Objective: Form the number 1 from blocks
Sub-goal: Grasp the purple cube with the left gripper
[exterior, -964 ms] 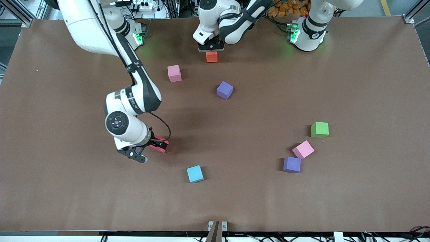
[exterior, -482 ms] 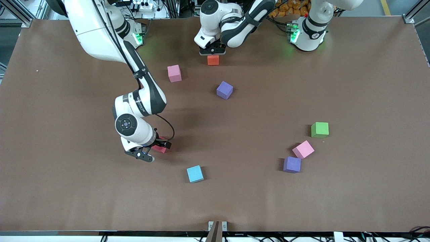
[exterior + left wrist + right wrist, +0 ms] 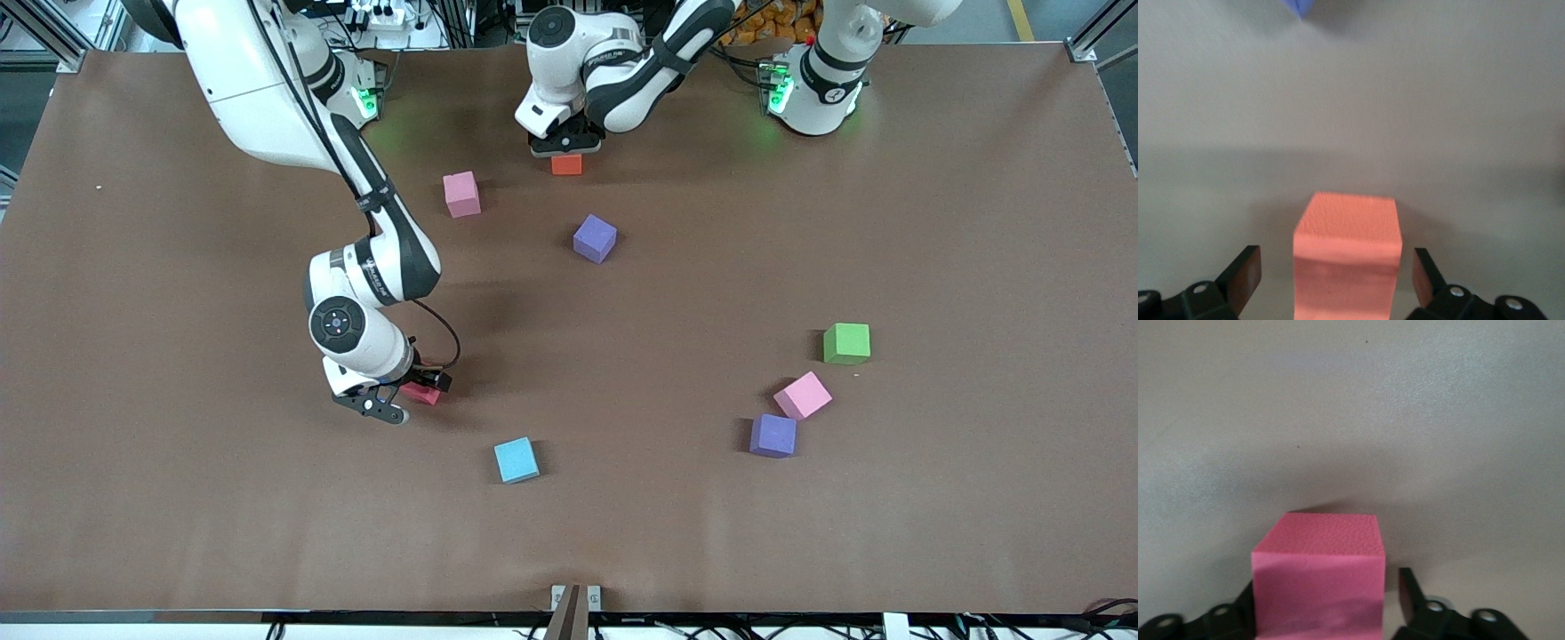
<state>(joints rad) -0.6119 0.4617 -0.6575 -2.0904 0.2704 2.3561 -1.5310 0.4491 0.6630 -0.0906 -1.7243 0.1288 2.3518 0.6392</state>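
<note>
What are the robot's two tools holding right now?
The left tool is open around the orange foam cube, holding nothing. The right tool straddles the red foam cube; a grip cannot be told.

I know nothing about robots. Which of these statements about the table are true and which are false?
1. The left tool is open, with the orange block between its fingers. True.
2. The green cube sits on top of a purple block. False: it rests on the table, on its own.
3. The light blue cube lies nearer to the front camera than the red block. True.
4. The right tool is at a light pink block. False: it is at the red block.
</note>
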